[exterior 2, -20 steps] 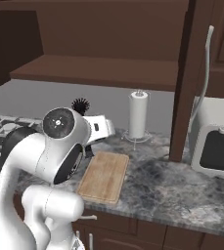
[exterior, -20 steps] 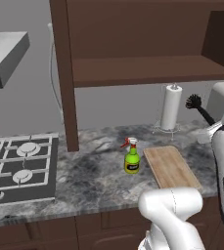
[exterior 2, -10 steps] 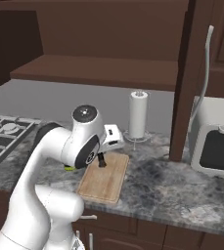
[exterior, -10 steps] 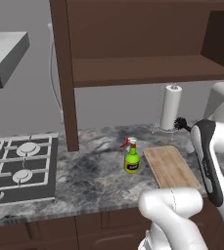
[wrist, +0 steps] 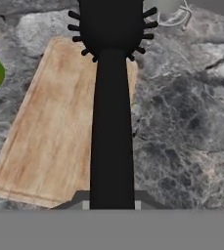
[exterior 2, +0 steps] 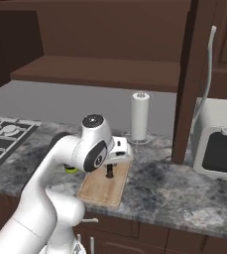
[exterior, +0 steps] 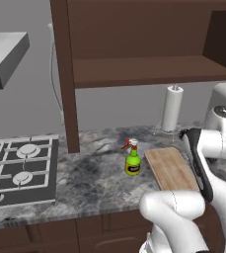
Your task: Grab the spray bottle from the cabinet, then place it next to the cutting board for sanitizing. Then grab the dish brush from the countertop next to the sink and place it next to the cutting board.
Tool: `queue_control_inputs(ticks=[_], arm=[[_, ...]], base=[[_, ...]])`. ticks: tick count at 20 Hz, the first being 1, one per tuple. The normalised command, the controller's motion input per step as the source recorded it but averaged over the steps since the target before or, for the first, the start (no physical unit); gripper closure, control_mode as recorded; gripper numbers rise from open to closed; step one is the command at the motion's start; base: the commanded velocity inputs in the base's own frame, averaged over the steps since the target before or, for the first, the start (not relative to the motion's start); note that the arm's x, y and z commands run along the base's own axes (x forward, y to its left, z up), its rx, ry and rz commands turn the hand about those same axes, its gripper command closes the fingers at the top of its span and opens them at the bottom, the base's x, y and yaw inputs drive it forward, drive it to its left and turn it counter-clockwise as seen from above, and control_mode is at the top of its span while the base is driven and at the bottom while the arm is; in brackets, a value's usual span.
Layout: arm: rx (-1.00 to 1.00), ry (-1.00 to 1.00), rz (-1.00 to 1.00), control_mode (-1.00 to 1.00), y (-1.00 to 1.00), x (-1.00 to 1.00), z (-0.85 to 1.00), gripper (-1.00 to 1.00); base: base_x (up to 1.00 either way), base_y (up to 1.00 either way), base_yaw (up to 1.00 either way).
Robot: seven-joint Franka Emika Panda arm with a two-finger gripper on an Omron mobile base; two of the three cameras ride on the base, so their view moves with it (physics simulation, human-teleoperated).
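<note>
Dish brush (wrist: 111, 97) held (upright) over cutting board (wrist: 55, 127)

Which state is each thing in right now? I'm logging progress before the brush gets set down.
spray bottle: upright on the countertop, left of the board.
cutting board: flat on the countertop, nothing resting on it.
dish brush: held in the gripper, above the board's right edge.
gripper: shut on the brush handle.
paper towel roll: upright on its holder.
cabinet: open, shelf bare.
</note>
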Motion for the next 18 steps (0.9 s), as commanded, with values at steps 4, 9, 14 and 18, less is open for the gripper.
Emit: queue_control_inputs(ticks=[4,9,14,18], arm=[[0.0,0.08,-0.17,-1.0,-0.33,0.37,-0.48,1.0],[0.0,0.06,-0.03,-1.0,-0.51,0.29,-0.36,1.0],[0.0,0.12,0.0,-1.0,-0.39,0.34,-0.45,1.0],[0.0,0.11,0.0,-1.0,-0.38,0.23,-0.46,1.0]], base=[[0.0,0.0,0.0],[0.0,0.0,0.0],[0.0,0.0,0.0],[0.0,0.0,0.0]])
